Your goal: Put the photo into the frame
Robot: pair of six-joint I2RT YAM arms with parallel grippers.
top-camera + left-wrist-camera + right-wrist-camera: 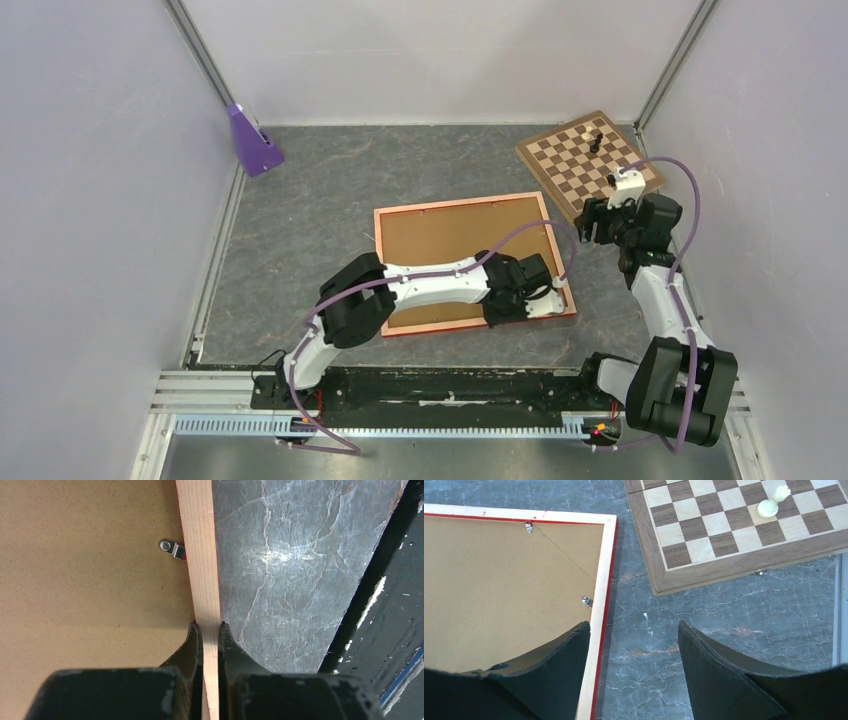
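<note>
Frame [462, 202], just one, left gripper [206, 626] tight on its rail, right gripper [632, 625] agape; one chessboard [575, 172], two pieces [596, 142].

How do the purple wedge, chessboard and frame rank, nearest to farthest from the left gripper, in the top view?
1. The frame: the left gripper pinches its front rail, toward the right corner.
2. The chessboard: far right.
3. The purple wedge: far left corner.
</note>
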